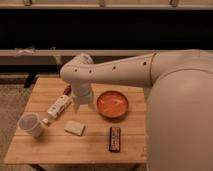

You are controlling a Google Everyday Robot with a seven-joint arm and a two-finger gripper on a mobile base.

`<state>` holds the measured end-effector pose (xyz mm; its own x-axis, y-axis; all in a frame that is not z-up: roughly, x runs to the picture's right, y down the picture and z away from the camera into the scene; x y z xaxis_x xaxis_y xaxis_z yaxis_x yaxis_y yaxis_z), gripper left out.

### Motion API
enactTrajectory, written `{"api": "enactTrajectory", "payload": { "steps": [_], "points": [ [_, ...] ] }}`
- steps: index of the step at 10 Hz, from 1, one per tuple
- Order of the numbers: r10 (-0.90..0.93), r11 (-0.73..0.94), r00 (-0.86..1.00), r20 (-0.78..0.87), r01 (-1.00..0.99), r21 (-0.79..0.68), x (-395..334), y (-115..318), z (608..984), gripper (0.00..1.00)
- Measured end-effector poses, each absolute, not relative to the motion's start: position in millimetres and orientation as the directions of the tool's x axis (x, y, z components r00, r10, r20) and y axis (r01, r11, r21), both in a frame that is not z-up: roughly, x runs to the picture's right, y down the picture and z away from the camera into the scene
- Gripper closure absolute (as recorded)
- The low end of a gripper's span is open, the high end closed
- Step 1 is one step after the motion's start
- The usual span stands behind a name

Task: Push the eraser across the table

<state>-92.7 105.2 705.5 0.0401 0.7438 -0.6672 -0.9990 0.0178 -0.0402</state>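
Near the front right of the bench, we find the eraser, a flat black bar with reddish and whitish marks on its top. Its long side runs from the front edge toward the back. It sits just in front of the orange bowl, apart from it. To its left lies a pale beige block, near but not touching. Farther left, by the left edge, a white cup stands upright. Between the cup and the bowl a white tube lies slantwise, its capped end toward the cup. A small red thing shows at its far end, too small for us to identify. The robot's white arm reaches in from the right over the back half of the bench and bends downward at its wrist. The hand points down between the tube and the bowl, well above the bench top, behind the beige block and well apart from the eraser. We cannot tell how far the hand is open, and we see nothing held in it. The robot's rounded white body fills the right side of the view and hides the right edge of the bench.
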Motion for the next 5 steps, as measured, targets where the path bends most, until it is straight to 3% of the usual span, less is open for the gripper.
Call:
{"api": "enactTrajectory", "payload": {
  "steps": [5],
  "points": [
    [0.675, -0.082, -0.066, -0.735, -0.997, 0.014, -33, 153, 730, 0.35]
  ]
}}
